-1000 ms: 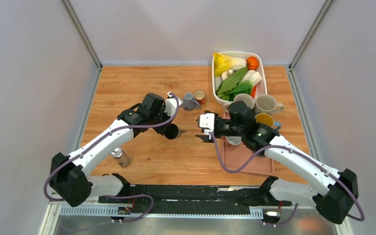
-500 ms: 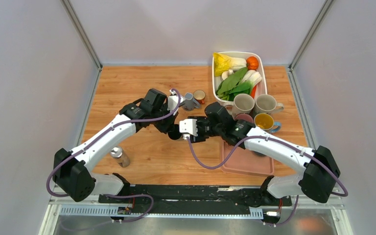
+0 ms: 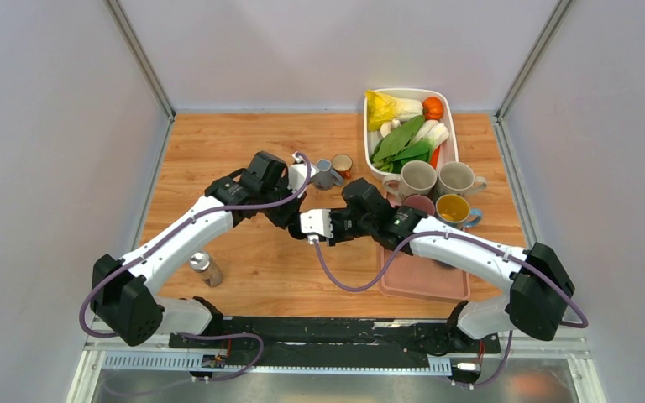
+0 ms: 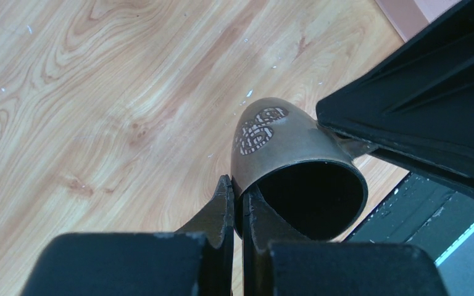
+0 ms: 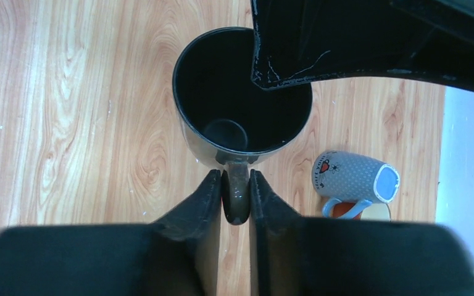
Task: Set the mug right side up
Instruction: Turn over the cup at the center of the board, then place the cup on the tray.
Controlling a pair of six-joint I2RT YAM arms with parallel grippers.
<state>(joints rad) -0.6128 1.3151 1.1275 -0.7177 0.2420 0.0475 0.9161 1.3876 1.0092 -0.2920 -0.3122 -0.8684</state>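
Left gripper (image 4: 237, 188): jaws pressed together on the rim wall of the dark glazed ceramic mug (image 4: 284, 142), one finger inside the mouth and one outside. Right gripper (image 5: 236, 179): jaws narrowed onto the mug's handle (image 5: 236, 200), a finger touching each side of it. The mug hangs between the two grippers over the middle of the wooden table (image 3: 243, 143), left of the tray. It is tilted, its empty mouth open toward both wrist cameras and a pale lattice emblem on its outer wall. Whether its base touches the wood cannot be told.

Just beyond it, a grey dotted mug (image 5: 352, 176) stands on end, with a small orange-lined cup (image 3: 342, 164) behind it. To the right, a pink rectangular tray (image 3: 424, 281) carries a beige mug (image 3: 418, 178), a cream mug (image 3: 456, 178), a maroon mug (image 3: 420, 203) and a yellow mug (image 3: 453, 207), all mouth up. At the back, a white oblong dish (image 3: 366, 126) holds a yellow-green cabbage (image 3: 382, 107), leafy greens (image 3: 403, 144) and a small orange vegetable (image 3: 433, 107). A clear bottle (image 3: 206, 269) lies near the left arm.
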